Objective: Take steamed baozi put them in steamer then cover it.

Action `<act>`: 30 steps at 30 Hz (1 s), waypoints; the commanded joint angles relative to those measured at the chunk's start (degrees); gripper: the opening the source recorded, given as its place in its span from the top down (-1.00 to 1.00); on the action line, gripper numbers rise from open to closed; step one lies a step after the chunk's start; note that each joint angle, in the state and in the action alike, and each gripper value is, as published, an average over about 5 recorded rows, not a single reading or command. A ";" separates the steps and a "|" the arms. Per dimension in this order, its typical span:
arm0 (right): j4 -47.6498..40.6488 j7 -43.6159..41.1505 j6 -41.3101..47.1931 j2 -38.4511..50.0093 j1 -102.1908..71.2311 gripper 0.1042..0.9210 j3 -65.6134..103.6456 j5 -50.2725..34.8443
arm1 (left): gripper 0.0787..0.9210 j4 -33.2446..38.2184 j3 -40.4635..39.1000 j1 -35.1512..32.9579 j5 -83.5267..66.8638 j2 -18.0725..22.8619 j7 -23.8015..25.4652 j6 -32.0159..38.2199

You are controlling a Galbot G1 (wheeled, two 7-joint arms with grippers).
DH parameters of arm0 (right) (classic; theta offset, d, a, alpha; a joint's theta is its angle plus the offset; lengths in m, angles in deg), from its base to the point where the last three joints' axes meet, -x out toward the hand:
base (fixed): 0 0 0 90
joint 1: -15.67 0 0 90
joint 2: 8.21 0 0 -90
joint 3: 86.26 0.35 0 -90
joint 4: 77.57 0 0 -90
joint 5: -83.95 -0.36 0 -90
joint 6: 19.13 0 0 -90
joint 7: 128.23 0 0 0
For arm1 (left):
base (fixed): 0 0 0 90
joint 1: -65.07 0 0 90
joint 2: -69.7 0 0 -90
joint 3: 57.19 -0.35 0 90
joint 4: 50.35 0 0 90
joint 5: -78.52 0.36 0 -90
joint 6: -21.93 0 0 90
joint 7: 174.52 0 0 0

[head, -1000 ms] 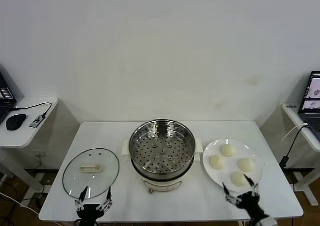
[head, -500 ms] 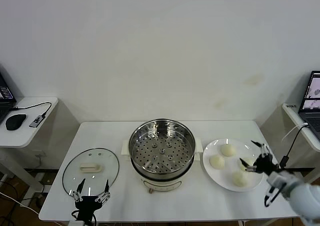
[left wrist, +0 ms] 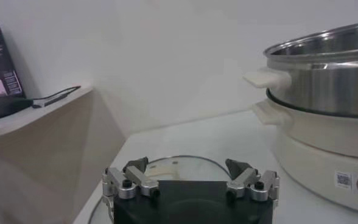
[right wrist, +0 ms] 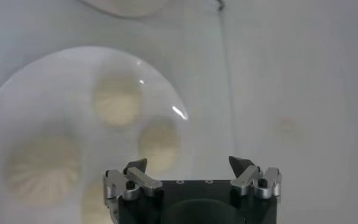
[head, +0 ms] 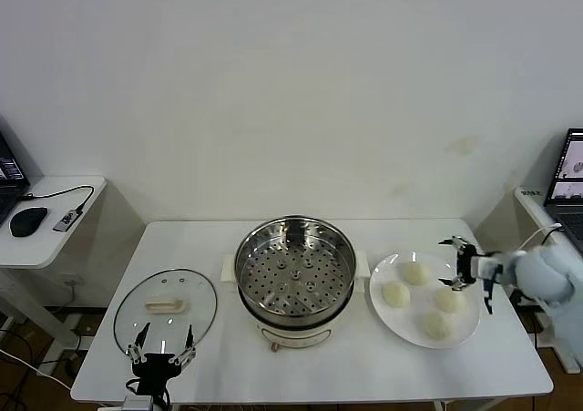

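The right pincer has been swung up from the tabletop's near edge, jaws spread wide and empty, above the plate where four steamed baozi wait; first pick looks imminent. The left pincer is parked, wide.

Polished, mirror-bright stainless steel for the steamer, with a perforated metal tray and a smooth, matt cream-white base. Clear, glossy glass for the cover, edged with a thin metal rim; glazed, shiny white for the plate. Smooth and matt across the steamed baozi and the white table.
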 commanded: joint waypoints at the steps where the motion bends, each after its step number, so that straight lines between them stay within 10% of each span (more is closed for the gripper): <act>1: -10.05 -8.02 -0.14 -0.70 21.39 -0.76 -22.97 -1.25 | -0.77 -0.23 0.06 0.31 0.59 -0.07 -0.09 -0.48; 30: -26.17 -5.18 0.80 -15.17 21.08 -0.73 -26.40 1.15 | -0.77 -0.40 1.85 1.35 0.98 -0.65 0.01 -0.31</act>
